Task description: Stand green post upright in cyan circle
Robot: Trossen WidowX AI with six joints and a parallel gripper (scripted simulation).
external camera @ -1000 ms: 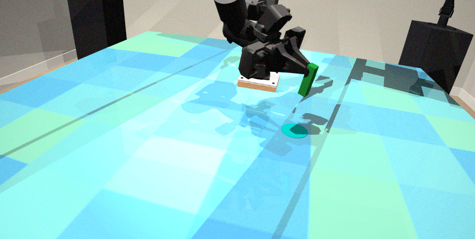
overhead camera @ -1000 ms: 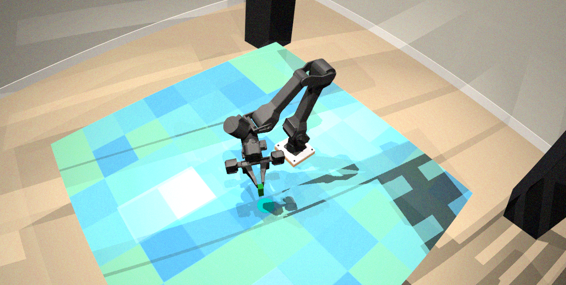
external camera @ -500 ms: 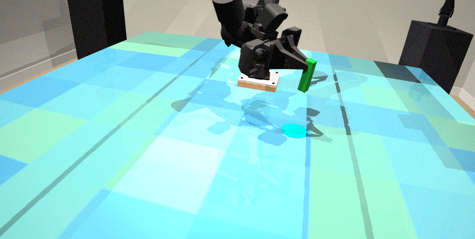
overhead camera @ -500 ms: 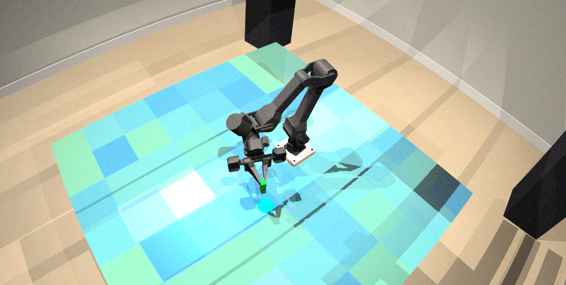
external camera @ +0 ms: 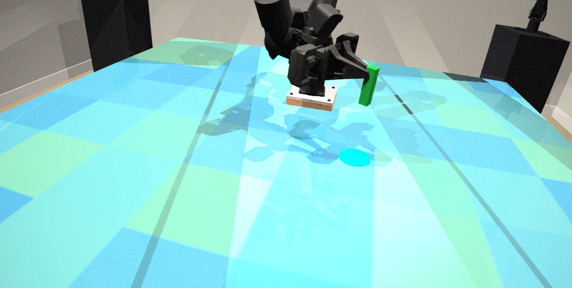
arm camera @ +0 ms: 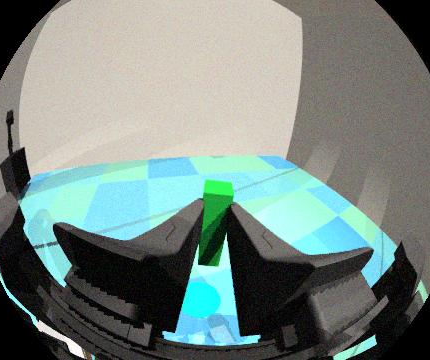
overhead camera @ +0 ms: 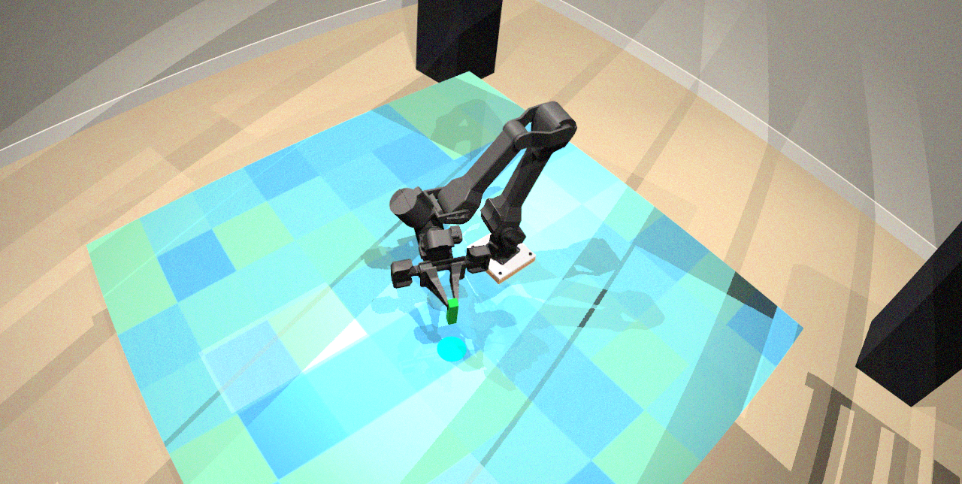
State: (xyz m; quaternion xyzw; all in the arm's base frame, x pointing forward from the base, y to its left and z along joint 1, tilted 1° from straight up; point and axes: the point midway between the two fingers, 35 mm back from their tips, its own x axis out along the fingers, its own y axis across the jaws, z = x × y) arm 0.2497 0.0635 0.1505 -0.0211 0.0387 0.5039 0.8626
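Observation:
The green post (overhead camera: 452,312) (external camera: 368,86) (arm camera: 215,220) is held in the air, near upright with a slight lean in the exterior view. My gripper (overhead camera: 452,301) (external camera: 367,73) (arm camera: 217,204) is shut on its upper part, with one finger on each side. The cyan circle (overhead camera: 451,349) (external camera: 354,157) (arm camera: 202,300) lies flat on the patchwork surface, below the post and apart from it. In the wrist view the circle shows between the fingers, under the post's lower end, partly hidden by a finger.
The arm's white base plate (overhead camera: 512,264) (external camera: 311,94) stands behind the circle in the exterior view. Black pedestals (overhead camera: 459,13) (external camera: 117,26) stand beyond the patchwork surface (overhead camera: 282,413) (external camera: 191,202). Arm shadows fall around the circle.

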